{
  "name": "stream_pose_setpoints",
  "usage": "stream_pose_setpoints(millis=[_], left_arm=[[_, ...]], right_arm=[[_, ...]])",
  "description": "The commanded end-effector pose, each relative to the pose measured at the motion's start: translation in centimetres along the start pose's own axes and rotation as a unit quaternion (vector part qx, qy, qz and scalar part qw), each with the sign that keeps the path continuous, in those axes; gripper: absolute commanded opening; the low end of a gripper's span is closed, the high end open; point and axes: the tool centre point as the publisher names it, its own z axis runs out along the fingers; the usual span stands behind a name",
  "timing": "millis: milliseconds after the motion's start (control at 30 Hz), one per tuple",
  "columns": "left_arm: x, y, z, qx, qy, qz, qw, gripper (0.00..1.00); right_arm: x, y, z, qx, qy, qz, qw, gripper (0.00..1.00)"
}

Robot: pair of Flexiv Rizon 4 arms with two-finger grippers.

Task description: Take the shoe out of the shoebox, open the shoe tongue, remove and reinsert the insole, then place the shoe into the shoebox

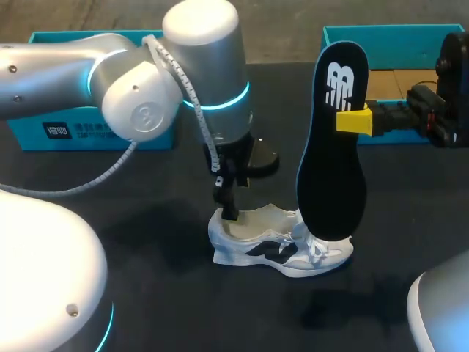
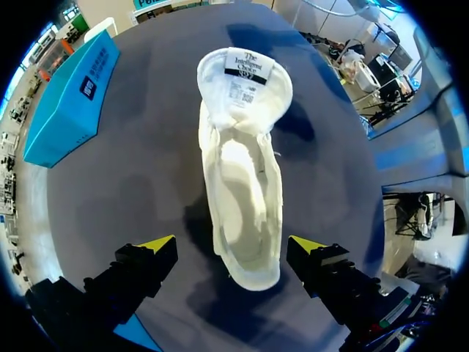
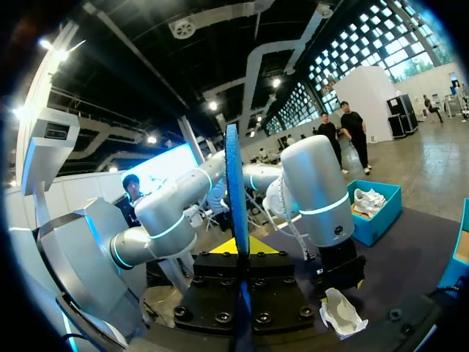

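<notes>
Looking at the fingers first: the left gripper (image 2: 233,246) is spread wide open, with one yellow-tipped finger on each side of the heel of the shoe (image 2: 242,183). In the left wrist view neither finger touches it, so it's grasping nothing. The head view puts that gripper right down at the heel collar.

The right gripper (image 1: 353,121) is clamped on the insole (image 1: 333,147), pinching its upper part from both sides. The right wrist view shows the insole edge-on, squeezed between the fingers. It's black and stands almost upright over the front of the shoe, with its lower end well above the laces.

The shoe is white with dark side marks and sits on its sole on the dark surface (image 1: 146,242), outside both boxes. Its tongue (image 2: 245,70) is pulled forward, label up, so you look straight into the pale inside.

Containers: the right box (image 1: 388,33) is teal, behind and to the right of the shoe, open and showing only brown cardboard. The left box (image 1: 95,132), also teal, is behind and to the left of the shoe, well apart from it. The left arm (image 1: 198,66) hides its inside in the head view. The right wrist view shows something white and crumpled in it, can't tell what.
</notes>
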Motion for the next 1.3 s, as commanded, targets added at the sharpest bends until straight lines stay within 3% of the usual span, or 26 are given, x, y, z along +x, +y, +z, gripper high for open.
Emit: stream_pose_setpoints(millis=[33,300,667,900,967,1100,1133,1167,1300], left_arm=[[-1.2,-2.1,1.5,-0.007,0.007,0.002,1.0,1.0],[-2.6,-4.5,3.5,0.014,-0.007,-0.024,1.0,1.0],[-4.1,-5.8,6.6,0.003,-0.01,-0.036,0.999,1.0],[-4.1,-5.1,8.3,-0.006,-0.003,-0.037,0.999,0.86],[-4.0,-4.9,8.5,-0.007,-0.001,-0.037,0.999,0.65],[-3.9,-4.5,8.8,-0.011,0.001,-0.04,0.999,0.38],[-3.8,-4.4,8.9,-0.011,0.002,-0.041,0.999,0.24],[-3.7,-4.3,8.8,-0.011,0.002,-0.041,0.999,0.0],[-3.0,-3.8,8.7,-0.009,0.003,-0.036,0.999,0.0]], right_arm=[[-0.2,0.1,0.3,0.002,0.001,0.001,1.0,0.0],[-0.2,0.1,0.3,0.002,0.001,0.001,1.0,0.0],[-0.2,0.1,0.3,0.002,0.001,0.001,1.0,0.0],[-0.2,0.1,0.3,0.002,0.001,0.001,1.0,0.0],[-0.2,0.1,0.3,0.002,0.001,0.001,1.0,0.0],[-0.2,0.1,0.3,0.002,0.001,0.001,1.0,0.0],[-0.2,0.1,0.3,0.002,0.001,0.001,1.0,0.0],[-0.2,0.1,0.3,0.002,0.001,0.001,1.0,0.0],[-0.2,0.1,0.3,0.002,0.001,0.001,1.0,0.0]])
